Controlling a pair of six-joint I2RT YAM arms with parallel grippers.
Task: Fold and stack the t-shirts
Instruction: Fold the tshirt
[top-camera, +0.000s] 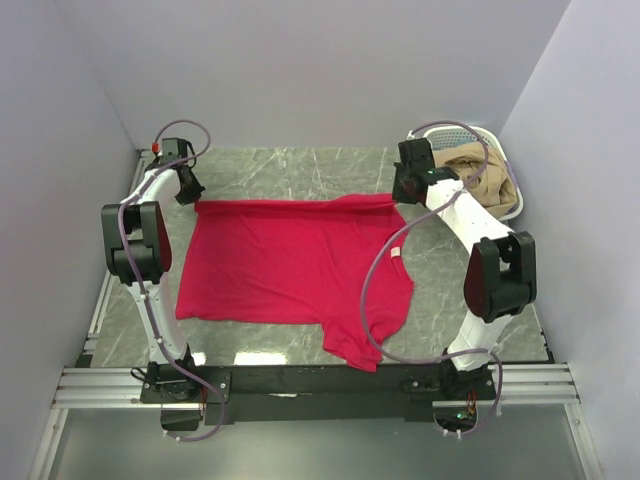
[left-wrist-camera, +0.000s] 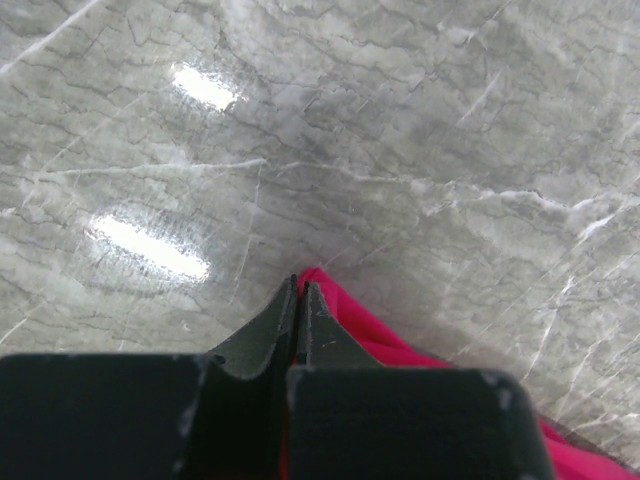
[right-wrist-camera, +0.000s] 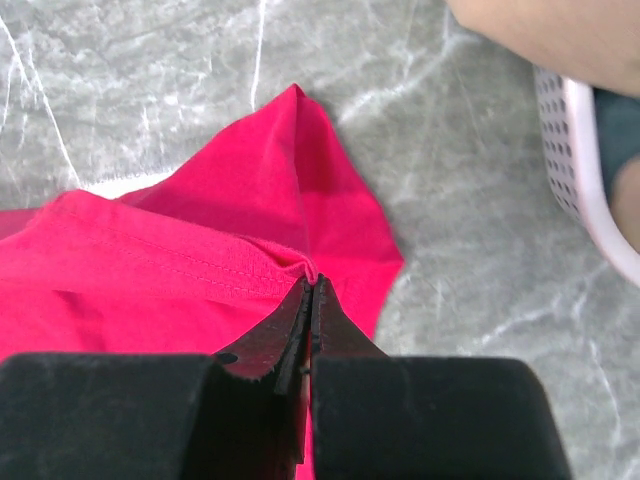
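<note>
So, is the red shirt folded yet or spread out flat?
Neither yet: the red t-shirt is partly spread out with its far side lifted, its far corners pinched by the left pincer and the right pincer.

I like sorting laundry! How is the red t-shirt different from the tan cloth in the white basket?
The red t-shirt lies partly spread out on the marble table; the tan cloth sits bunched in the basket. The t-shirt is crimson, the cloth light brown. The left gripper and right gripper pinch the t-shirt's far edge; nothing touches the tan cloth. Both are soft fabric.
</note>
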